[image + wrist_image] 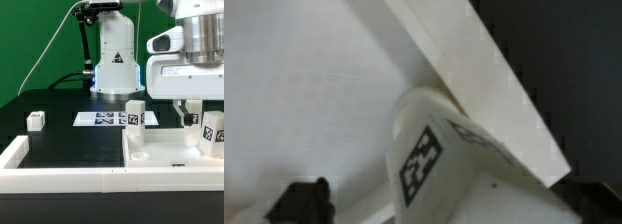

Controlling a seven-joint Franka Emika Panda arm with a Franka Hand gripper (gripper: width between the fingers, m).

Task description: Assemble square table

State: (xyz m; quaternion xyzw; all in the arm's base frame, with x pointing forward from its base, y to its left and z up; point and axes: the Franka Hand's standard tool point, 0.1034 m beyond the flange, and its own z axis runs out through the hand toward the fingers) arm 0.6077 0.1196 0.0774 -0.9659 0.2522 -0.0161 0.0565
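The square table's white top lies at the exterior view's right, near the front. One tagged leg stands on its far left corner and another tagged leg stands at its right. A third small leg sits alone on the black worktop at the left. My gripper hangs over the top, a finger on either side of the right leg. In the wrist view a tagged leg stands by the top's raised rim. One dark finger stands apart from it, so the jaws are open; the other finger is hidden.
The marker board lies behind the top, in front of the robot's base. A long low white wall edges the worktop's front and left side.
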